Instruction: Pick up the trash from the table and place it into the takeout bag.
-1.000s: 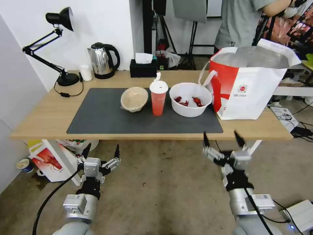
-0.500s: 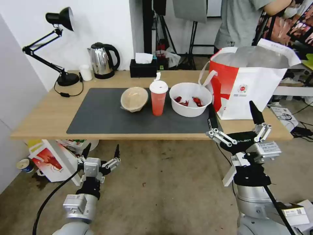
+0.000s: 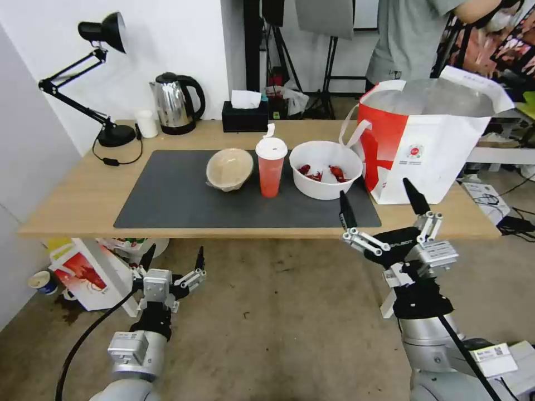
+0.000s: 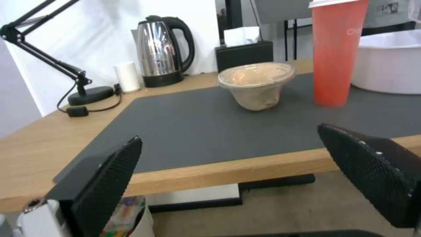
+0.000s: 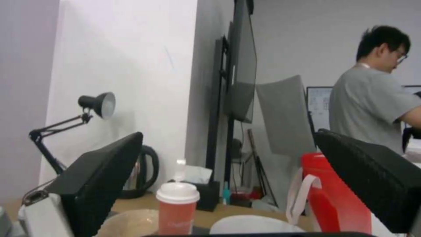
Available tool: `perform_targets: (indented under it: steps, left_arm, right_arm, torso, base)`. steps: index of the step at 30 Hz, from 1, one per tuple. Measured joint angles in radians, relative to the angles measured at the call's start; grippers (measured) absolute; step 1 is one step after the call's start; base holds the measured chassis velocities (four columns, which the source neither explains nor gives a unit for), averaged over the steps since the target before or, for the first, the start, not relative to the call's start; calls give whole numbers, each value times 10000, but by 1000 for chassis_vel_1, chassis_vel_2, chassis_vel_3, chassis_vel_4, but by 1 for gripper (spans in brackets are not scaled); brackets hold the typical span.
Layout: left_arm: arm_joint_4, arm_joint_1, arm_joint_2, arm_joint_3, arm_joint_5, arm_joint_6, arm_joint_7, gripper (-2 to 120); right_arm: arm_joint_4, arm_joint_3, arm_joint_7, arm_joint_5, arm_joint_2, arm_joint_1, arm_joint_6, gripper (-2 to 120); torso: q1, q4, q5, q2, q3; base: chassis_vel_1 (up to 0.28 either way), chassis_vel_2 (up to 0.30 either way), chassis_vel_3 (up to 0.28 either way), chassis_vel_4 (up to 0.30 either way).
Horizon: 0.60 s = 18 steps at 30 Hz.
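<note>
Three trash items sit on the table; both grippers' fingers spread apart, empty.

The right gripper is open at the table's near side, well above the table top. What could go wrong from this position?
1. The right gripper is well above the table edge; lowering forward, its fingers might catch it.
2. The red drink cup is tall and stands close beside the white bowl; a wide reach could tip it.
3. The takeout bag stands near the bowl and could be nudged.
</note>
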Motion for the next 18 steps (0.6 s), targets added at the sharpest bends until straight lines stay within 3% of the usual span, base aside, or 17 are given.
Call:
perform_targets:
  steps: [8,18]
  left_arm:
    - [0,0,1,0,0,0,0,100]
    - [0,0,0,1,0,0,0,100]
  right_arm:
    - [-8,740,-359,1082,-822,22,-329,100]
    - [-10,2716,-932,4069,-3221,618,-1121,100]
  torso:
    - [0,-1,1,0,0]
    - [0,0,1,0,0]
  base:
    - [0,0,0,0]
    - [0,0,0,0]
